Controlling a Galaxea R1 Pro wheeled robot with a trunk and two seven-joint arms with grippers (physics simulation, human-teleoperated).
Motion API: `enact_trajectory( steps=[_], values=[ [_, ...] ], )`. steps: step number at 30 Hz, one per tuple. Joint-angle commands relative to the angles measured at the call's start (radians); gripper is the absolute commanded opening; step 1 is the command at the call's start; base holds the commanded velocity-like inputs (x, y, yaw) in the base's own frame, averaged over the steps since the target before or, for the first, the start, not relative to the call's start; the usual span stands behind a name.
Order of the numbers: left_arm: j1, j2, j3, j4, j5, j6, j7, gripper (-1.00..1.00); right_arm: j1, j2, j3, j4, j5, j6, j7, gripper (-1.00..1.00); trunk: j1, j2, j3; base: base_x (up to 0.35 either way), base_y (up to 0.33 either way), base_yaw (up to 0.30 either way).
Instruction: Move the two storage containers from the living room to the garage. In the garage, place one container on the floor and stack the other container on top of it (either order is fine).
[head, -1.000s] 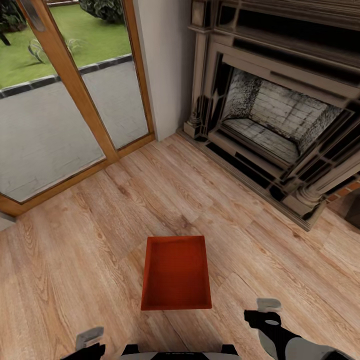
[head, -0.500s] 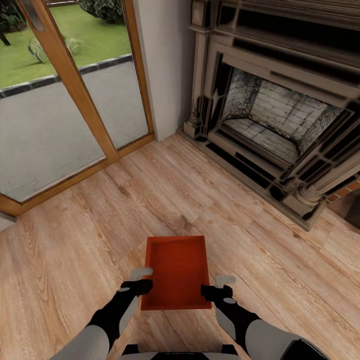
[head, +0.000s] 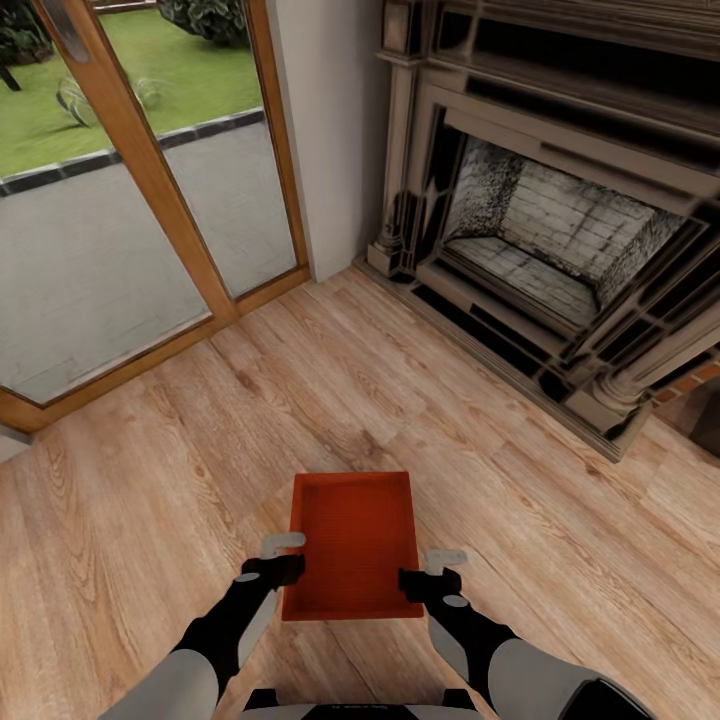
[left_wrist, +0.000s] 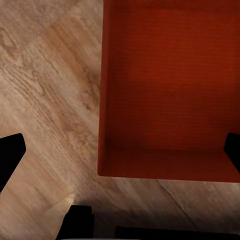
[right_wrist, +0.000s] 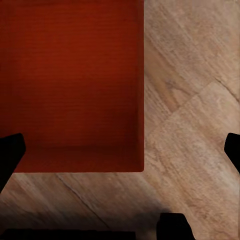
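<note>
1. Both arms have swung in from the near edge within the last second: the left gripper (head: 283, 556) and right gripper (head: 432, 570) now flank the bin (head: 352, 545), jaws spread wide over its side walls, nothing gripped.
2. A two-handed lift looks imminent.
3. The bin is an orange-red, thin-walled, open rectangle on the pale wood-plank floor (head: 150, 520), near the stone fireplace (head: 560, 250).

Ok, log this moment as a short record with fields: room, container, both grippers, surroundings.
room: living room, light wood plank floor
container: orange-red rectangular open-top bin, empty, resting on the floor
left gripper: open, straddling the bin's left wall
right gripper: open, straddling the bin's right wall
surroundings: stone fireplace ahead on the right, wood-framed glass door on the left
</note>
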Motion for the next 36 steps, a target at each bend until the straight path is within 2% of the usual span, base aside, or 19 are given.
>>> enact_trajectory(
  steps=[1,9,17,36],
  values=[
    [0.0,0.001,-0.004,-0.002,0.008,0.006,0.006,1.0,-0.001,0.0,0.009,0.0,-0.008,-0.004,-0.004,1.0,0.0,0.0,-0.001,0.0,0.0,0.0],
    [0.0,0.009,-0.003,-0.014,0.008,0.009,0.008,1.0,-0.001,-0.001,0.012,-0.001,0.0,-0.008,0.0,1.0,0.0,0.0,-0.001,0.0,0.0,0.0],
    [0.0,0.007,-0.007,-0.003,0.008,0.011,0.008,1.0,-0.001,-0.004,0.01,-0.001,0.04,-0.047,0.0,1.0,0.0,0.0,-0.001,0.0,0.0,0.0],
    [0.0,0.015,-0.006,-0.003,0.009,0.006,0.008,1.0,-0.001,-0.009,0.004,-0.001,0.042,-0.054,0.0,1.0,0.0,0.0,-0.001,0.0,0.0,0.0]
  ],
)
